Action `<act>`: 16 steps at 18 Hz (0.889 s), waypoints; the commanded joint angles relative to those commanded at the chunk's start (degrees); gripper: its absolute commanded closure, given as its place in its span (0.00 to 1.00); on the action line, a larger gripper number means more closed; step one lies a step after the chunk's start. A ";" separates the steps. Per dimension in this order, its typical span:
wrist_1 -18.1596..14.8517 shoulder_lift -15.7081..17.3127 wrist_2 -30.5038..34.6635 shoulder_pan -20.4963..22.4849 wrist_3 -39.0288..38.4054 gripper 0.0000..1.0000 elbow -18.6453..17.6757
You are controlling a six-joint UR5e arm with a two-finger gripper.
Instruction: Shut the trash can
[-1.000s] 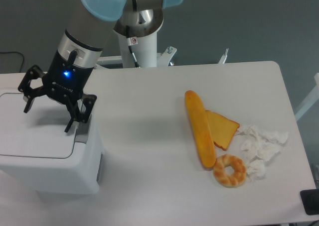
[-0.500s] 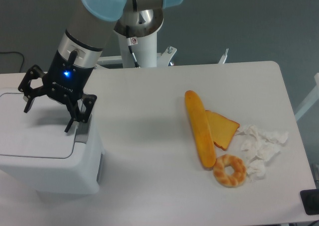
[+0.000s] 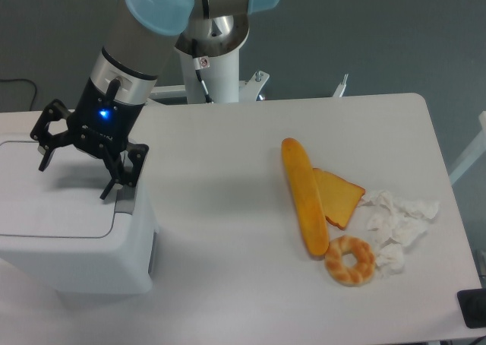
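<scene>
Counter (image 3: 228, 231): white top, carrying every item. Its right and near edges are in view; the left edge is cut off by the frame.
Trash can (image 3: 72, 242): stands at the counter's near-left corner. The lid lies flat and appears seated on the body; the grey latch tab sits at the lid's right edge.
Pincer (image 3: 80, 172): fingers spread apart, holding nothing. It hovers just over the lid's far-right part, one finger near the latch tab. Contact with the lid cannot be confirmed.
Step in hand: judged to be the final stage of closing, with the lid apparently down.
Next move: likely a straight lift clear of the lid, or a short press should the lid not be fully seated.
Open room: a broad bare stretch of counter lies between the trash can and the food.
Baguette (image 3: 304, 195): right of centre, well apart from the trash can.
Lesser items: none obstructs the arm.
</scene>
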 joint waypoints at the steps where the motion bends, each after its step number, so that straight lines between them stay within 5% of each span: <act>1: 0.00 0.09 -0.18 0.17 -0.10 0.00 0.00; 6: 0.09 1.40 -0.09 2.10 2.34 0.00 0.09; 16: -0.53 8.61 3.07 10.89 25.45 0.00 -2.36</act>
